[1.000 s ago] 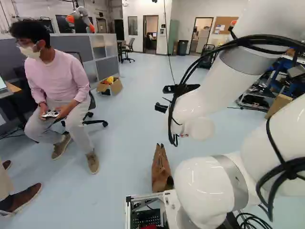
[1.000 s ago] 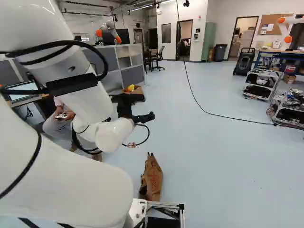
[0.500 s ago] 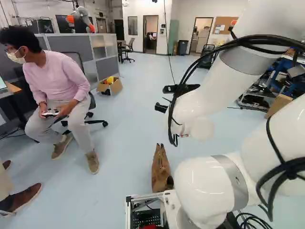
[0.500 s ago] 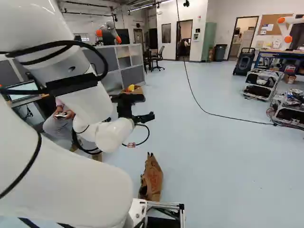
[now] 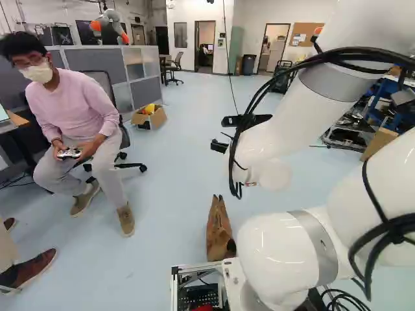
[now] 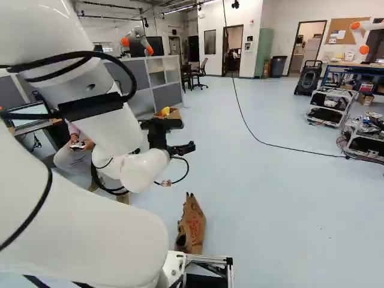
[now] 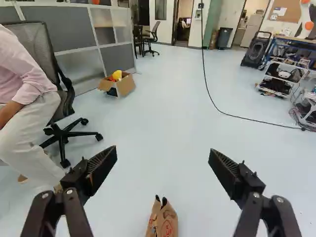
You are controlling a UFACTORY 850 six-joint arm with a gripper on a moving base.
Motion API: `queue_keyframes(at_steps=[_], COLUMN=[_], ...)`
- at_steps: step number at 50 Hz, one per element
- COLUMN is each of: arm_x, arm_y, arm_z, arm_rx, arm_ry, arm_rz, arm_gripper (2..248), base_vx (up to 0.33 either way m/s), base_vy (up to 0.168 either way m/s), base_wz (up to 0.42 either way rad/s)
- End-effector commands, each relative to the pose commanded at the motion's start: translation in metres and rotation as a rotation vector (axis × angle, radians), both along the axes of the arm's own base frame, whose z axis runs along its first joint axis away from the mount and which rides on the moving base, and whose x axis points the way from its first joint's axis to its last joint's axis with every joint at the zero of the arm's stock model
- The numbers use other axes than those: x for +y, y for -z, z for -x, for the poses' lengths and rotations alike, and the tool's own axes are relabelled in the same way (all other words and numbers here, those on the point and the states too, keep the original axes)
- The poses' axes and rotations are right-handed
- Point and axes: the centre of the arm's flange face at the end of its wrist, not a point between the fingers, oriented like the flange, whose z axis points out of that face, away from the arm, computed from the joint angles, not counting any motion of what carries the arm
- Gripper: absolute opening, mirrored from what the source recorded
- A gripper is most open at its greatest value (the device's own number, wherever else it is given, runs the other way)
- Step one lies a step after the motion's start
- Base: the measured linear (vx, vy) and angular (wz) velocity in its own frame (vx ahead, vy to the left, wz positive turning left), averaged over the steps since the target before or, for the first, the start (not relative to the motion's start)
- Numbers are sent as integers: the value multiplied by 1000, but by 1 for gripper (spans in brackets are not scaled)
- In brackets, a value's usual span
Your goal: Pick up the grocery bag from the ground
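Brown bag [image 6: 193,225], red-printed; white arm [image 5: 275,249]

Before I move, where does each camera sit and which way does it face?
Left base view: on the base, behind and left of the arm, looking ahead and slightly down; arm fills the right side.
Right base view: same aim, from behind and right; arm fills the left side.
Wrist view: on the wrist, looking along the open fingers over the floor; no arm links visible.
Shared: all three show the grocery bag and cardboard box.
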Motion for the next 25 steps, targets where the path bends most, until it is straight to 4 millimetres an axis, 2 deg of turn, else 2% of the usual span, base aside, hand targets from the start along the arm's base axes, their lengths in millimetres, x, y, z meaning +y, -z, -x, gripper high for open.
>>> queue_keyframes(at_steps=[6,25], arm_x=[0,4], arm_y=[3,24], arm_z=[1,13], arm_rx=[30,304], arm_ry=[-2,-77], arm_rz=[1,44], arm_gripper=[247,247], base_vx=[0,0], base_vy=[0,0], base_wz=[0,0])
